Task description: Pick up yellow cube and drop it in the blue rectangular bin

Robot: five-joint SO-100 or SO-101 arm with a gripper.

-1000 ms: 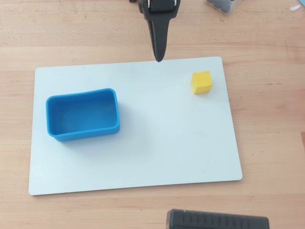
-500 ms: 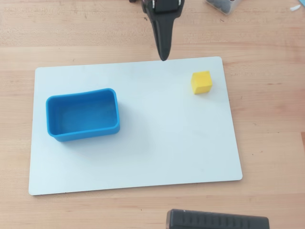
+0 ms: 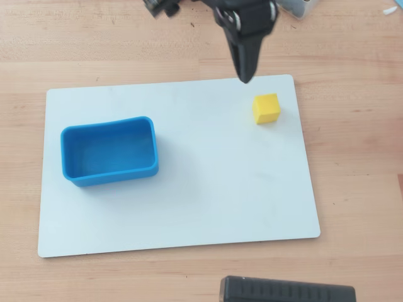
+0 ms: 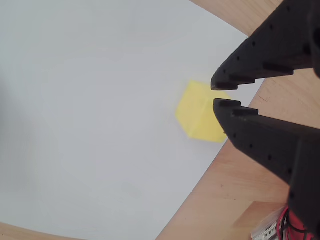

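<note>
The yellow cube sits on the white board near its top right corner in the overhead view. It also shows in the wrist view, partly behind the lower finger. My gripper hangs over the board's top edge, just up and left of the cube, not touching it. In the wrist view my gripper has its black toothed jaws almost together with nothing between them. The blue rectangular bin stands empty on the left side of the board, far from the gripper.
The white board lies on a wooden table. A black ridged object sits at the bottom edge. A grey object is at the top right.
</note>
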